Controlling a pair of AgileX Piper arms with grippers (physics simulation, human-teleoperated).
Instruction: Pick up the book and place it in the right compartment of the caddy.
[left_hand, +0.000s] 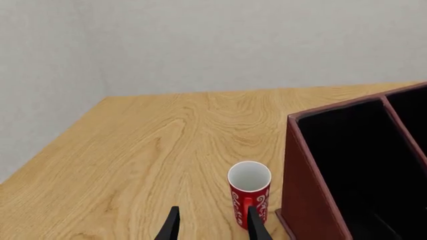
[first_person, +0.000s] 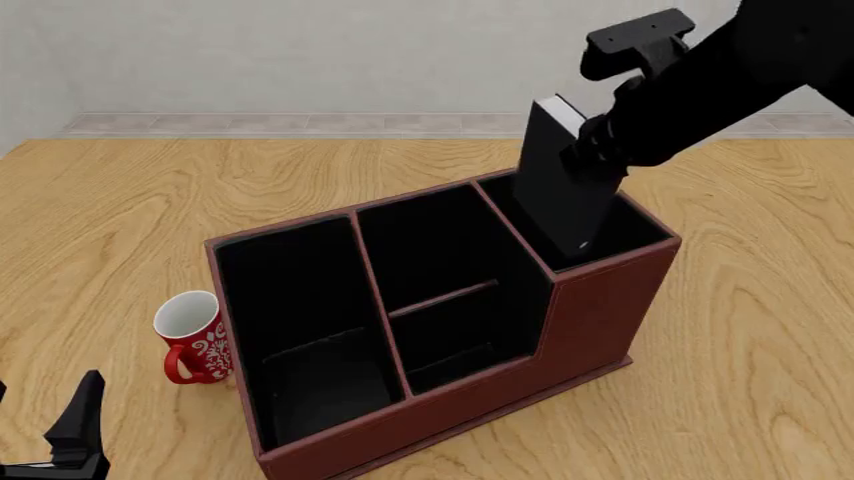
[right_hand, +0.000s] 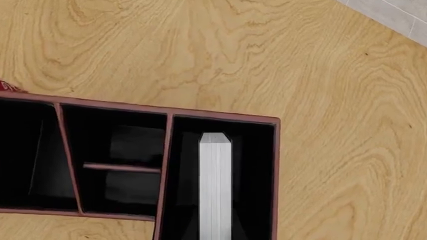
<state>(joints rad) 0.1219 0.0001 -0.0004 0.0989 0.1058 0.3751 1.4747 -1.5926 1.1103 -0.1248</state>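
At the near left corner of the worktop (first_person: 120, 210), the left tool (first_person: 60, 440) sits low with its two dark fingers (left_hand: 172, 225) parted and nothing between them. Just beyond it stands a red mug (first_person: 194, 335) with a white inside, upright, beside the left wall of the caddy (first_person: 587, 320); whether mug and wall touch cannot be told.

The caddy lies at an angle across the middle of the worktop, red-brown outside and black within. Its long left section and its middle section, crossed by a low bar, hold nothing that can be seen. The right compartment (first_person: 634, 235), with the tallest walls, lies farthest right and a little farther back.

The book (first_person: 567, 185) stands on end in that compartment, tilted, its lower part inside the walls and its upper part rising well above the rim. In the right wrist view its white page edge (right_hand: 215, 190) runs down the middle of the compartment, apart from both side walls.

The right tool (first_person: 601, 150) is at the book's upper part and appears closed on it, though the black arm hides the fingers.
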